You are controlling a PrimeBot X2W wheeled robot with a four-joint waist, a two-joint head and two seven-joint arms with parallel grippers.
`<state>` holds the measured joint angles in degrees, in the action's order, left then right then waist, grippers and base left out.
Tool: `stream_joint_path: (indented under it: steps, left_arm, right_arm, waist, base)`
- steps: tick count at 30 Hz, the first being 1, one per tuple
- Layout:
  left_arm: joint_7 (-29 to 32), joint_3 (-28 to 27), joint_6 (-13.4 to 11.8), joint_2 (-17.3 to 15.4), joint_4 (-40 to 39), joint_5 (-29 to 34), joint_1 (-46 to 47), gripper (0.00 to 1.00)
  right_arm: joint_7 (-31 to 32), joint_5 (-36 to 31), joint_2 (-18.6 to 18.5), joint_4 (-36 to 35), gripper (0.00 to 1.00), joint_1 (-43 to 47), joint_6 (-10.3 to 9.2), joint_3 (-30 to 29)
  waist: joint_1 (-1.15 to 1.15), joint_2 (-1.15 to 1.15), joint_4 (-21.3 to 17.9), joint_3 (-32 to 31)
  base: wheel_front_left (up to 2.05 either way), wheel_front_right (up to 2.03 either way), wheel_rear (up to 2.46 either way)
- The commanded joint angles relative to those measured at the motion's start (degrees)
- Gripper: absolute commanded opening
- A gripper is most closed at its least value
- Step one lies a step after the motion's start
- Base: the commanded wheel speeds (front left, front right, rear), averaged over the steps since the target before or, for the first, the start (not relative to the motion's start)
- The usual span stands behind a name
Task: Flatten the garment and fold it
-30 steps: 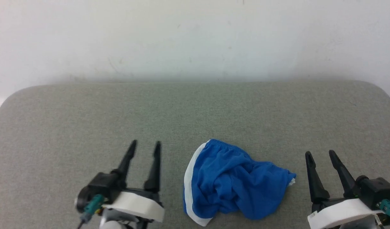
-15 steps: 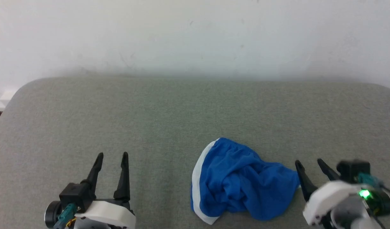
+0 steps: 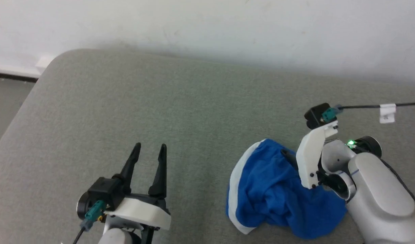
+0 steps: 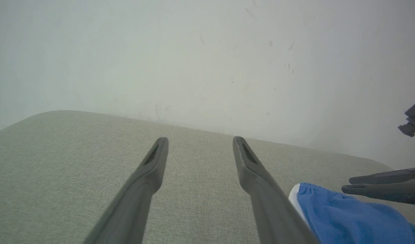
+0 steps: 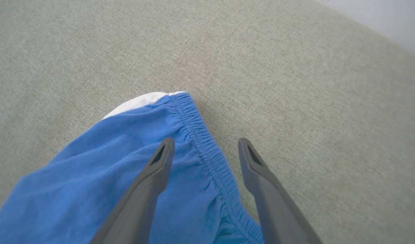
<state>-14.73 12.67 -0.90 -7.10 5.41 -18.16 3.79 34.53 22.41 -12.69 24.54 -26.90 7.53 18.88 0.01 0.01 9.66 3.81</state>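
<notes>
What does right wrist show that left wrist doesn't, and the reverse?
Right wrist, not left wrist: the gathered waistband of the shorts, running between the prongs of the open right gripper. Whether they touch it cannot be told.
Left wrist, not right wrist: the open left gripper over bare cushion, and the right gripper's fingers seen side-on just over the shorts.
Both: the blue shorts with a white band, and the grey cushion.

Head camera: we look down across the grey cushion (image 3: 193, 112). Left wrist is nearly level, facing the wall (image 4: 193, 51). Right wrist hangs close above the garment (image 5: 92, 169), which all views share.
</notes>
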Motion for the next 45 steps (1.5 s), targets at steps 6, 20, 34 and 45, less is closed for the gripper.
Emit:
stream_joint_path:
  steps: [6,20,34,45]
  left_arm:
    - [-0.3,-0.8,0.8,1.3,0.4,0.0,2.0,1.0]
    - [-0.3,-3.8,1.0,1.4,2.1,1.1,0.3,1.0]
    - [0.2,-3.9,0.7,0.5,2.4,1.1,-1.5,1.0]
    - [1.0,-4.1,-0.1,-0.1,2.7,0.4,-2.7,1.0]
  right_arm:
    - [6.4,6.7,-2.1,11.0,1.0,-5.1,-0.04,7.3]
    - [-10.5,14.7,-3.2,7.4,0.0,-8.7,-0.04,9.2]
    - [-19.0,5.8,-3.7,-1.2,0.0,22.1,-0.04,-22.1]
    - [-30.4,-8.2,7.7,-20.1,1.0,30.3,-0.04,-31.1]
  waist:
    - [-0.01,-0.01,5.2,4.7]
    - [-0.01,-0.01,0.3,1.8]
    - [-0.01,-0.01,-7.5,-0.1]
    - [-0.01,-0.01,-8.5,-1.0]
  base:
    - [0.0,0.0,0.0]
    - [0.0,0.0,0.0]
    - [0.0,0.0,0.0]
    - [0.0,0.0,0.0]
